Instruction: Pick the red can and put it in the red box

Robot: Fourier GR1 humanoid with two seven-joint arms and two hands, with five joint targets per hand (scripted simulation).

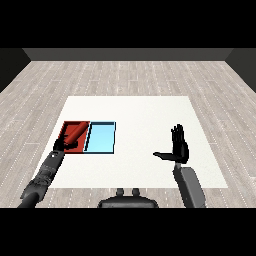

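Coming up from the lower left corner of the frame: the left forearm, grey, slanting up and to the right toward the trays. Ending at the near left corner of the red tray: the left hand, black, reaching over the tray's near edge. Touching or nearly touching the red can, though curled round it or not, impossible to tell, the dark fingers merging with the tray's shadow. Lying tilted inside the red tray, left of centre in the frame: the red can, on its side, its long axis running from lower left to upper right. Sitting just to the right, side by side and touching along one edge: the light blue tray, holding nothing visible. Stretching under everything across the middle of the frame: the white table. Rising from the lower right: the right forearm, grey. Hovering right of centre, well apart from both trays: the right hand, fingers straight and pointing up, thumb sticking out to the left, holding nothing.
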